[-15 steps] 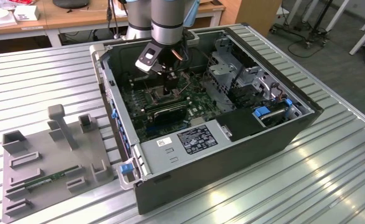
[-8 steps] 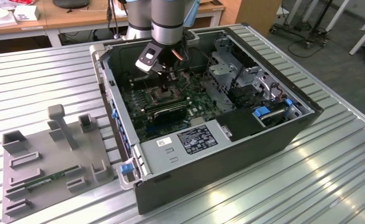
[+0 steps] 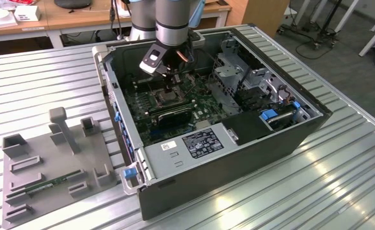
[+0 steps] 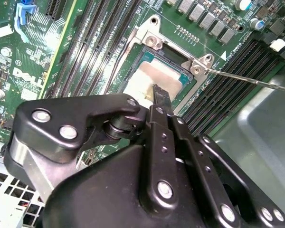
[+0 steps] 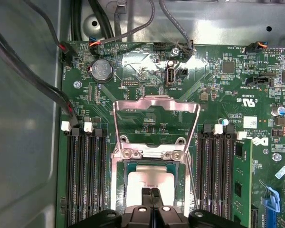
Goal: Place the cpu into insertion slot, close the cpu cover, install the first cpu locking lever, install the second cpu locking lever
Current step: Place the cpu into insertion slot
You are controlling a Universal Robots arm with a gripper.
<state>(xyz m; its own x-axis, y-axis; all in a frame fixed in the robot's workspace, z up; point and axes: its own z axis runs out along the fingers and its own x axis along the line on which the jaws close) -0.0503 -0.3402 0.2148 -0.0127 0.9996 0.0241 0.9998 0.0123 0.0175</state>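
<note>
Lying on its side on a ribbed metal table (image 3: 47,76), an open computer case (image 3: 258,143) takes up the middle of the exterior view. A grey parts tray (image 3: 21,201) sits on the exterior view's left, holding a green memory stick (image 3: 50,184). Wooden desks (image 3: 66,19) stand on the far side of the room.

The arm reaches down into the case, and its gripper (image 3: 169,88) hangs over the green board (image 5: 213,95). The fingers (image 5: 146,194) are pressed together with nothing between them.

The gripper's black body hides the near part of the cpu (image 5: 152,179) in both wrist views. I cannot tell whether the tips touch the chip.

The cpu lies flat in the insertion slot (image 5: 116,175), silvery face up, its edges square with the long memory slots on either side. The cpu cover (image 5: 156,99) stands open, swung up from its hinge at the slot's far edge, and green board shows through its window. A thin locking lever (image 4: 247,80) runs straight out from one corner of the slot, across the memory slots.
</note>
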